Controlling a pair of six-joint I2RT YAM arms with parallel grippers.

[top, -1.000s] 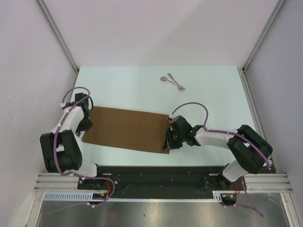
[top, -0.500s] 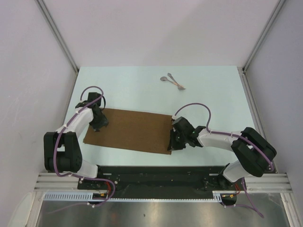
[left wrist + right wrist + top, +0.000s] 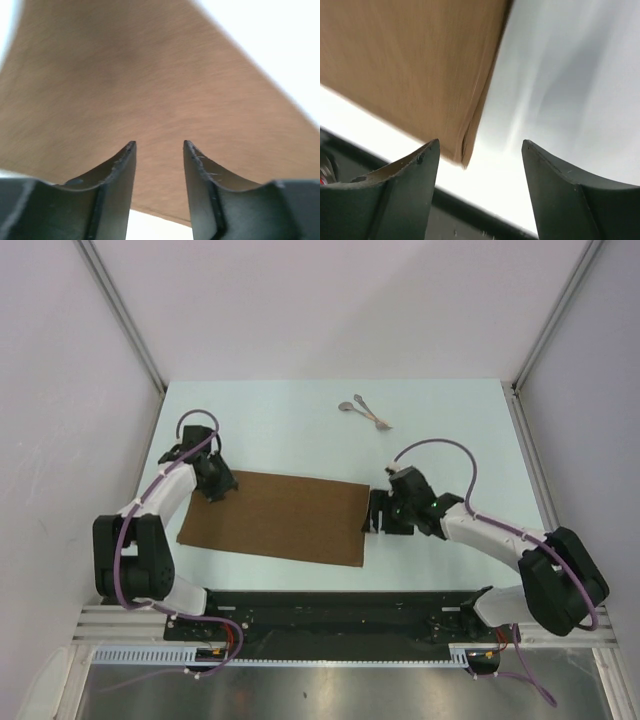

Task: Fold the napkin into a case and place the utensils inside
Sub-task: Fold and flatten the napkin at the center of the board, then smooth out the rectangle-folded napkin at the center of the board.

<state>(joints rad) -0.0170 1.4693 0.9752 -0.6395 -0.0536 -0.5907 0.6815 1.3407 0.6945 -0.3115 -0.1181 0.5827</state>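
Note:
The brown napkin (image 3: 275, 515) lies flat on the table (image 3: 450, 440), folded into a long rectangle with doubled layers at its right edge (image 3: 470, 135). Two silvery utensils (image 3: 365, 413) lie together at the far middle of the table. My left gripper (image 3: 222, 486) hovers at the napkin's far left corner, open and empty, with brown cloth (image 3: 150, 90) filling its view. My right gripper (image 3: 376, 516) is open and empty just right of the napkin's right edge, which shows between its fingertips (image 3: 427, 155).
The black base rail (image 3: 330, 610) runs along the table's near edge, close below the napkin. White walls and metal frame posts (image 3: 120, 310) enclose the table on three sides.
My left gripper has moved right and farther back onto the napkin's far left corner. My right gripper has let go of the napkin's right edge and drawn back to the right.

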